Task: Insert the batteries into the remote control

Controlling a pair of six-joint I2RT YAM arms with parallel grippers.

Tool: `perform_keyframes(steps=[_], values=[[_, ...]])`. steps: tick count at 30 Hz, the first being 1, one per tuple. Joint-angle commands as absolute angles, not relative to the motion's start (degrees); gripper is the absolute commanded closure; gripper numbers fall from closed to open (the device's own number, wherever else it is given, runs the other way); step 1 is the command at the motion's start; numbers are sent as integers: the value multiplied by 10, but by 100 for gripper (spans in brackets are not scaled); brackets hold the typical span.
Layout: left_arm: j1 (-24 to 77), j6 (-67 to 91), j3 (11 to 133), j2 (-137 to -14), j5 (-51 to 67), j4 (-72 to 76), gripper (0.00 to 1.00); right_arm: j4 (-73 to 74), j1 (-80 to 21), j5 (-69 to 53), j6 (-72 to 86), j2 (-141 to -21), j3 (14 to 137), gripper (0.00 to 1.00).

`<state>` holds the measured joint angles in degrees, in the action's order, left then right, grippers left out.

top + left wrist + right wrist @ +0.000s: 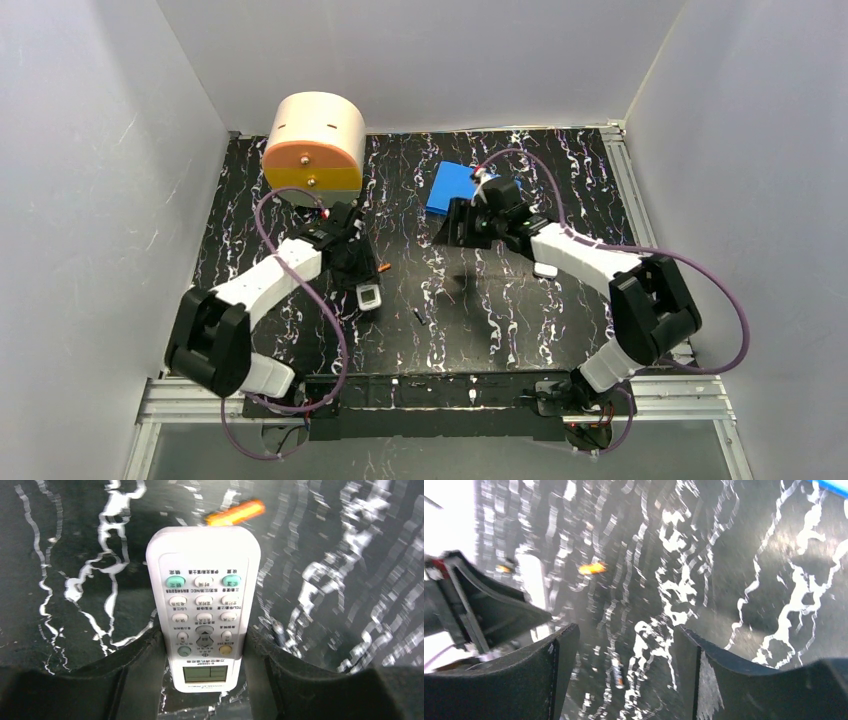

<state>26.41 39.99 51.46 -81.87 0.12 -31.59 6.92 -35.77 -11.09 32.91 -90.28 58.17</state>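
Top: remote (369, 296) held above worktop (530, 310), left of centre, at left pincer (352, 262); orange battery (383, 268) just right.
Left wrist: closed on remote's sides.
Right wrist: right pincer (624, 640) wide, holding nothing, over dark battery (618, 675).

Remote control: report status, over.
Left gripper clamped on remote control, buttons up. Right gripper open, empty. Orange battery loose beyond remote's tip. No obstruction seen.

The battery (235, 512) lies just beyond the remote (202, 605).
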Motion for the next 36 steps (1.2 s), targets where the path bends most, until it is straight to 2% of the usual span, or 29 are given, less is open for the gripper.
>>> perform_keyframes(steps=[1, 5, 8, 13, 18, 23, 26, 31, 34, 36], values=[[255, 286, 551, -733, 164, -312, 100, -103, -312, -285, 403, -860, 563, 21], [253, 233, 595, -703, 401, -256, 100, -182, -295, -371, 480, -856, 579, 12], [254, 246, 633, -716, 503, -202, 100, -230, -295, -404, 538, -856, 596, 11], [254, 332, 685, -757, 633, -85, 100, -336, -292, -387, 634, -837, 583, 11], [250, 359, 720, -780, 657, -64, 100, -442, -286, -378, 725, -822, 561, 14], [242, 435, 715, -787, 676, 39, 100, -324, -248, -241, 723, -749, 522, 13], [241, 435, 717, -791, 680, 35, 100, -337, -239, -206, 726, -711, 507, 8], [241, 440, 717, -795, 679, 33, 100, -456, -248, -323, 752, -751, 549, 7], [241, 441, 723, -796, 680, 33, 100, -382, -269, -357, 702, -769, 590, 7], [241, 441, 723, -794, 679, 33, 100, -385, -277, -366, 695, -774, 598, 7]])
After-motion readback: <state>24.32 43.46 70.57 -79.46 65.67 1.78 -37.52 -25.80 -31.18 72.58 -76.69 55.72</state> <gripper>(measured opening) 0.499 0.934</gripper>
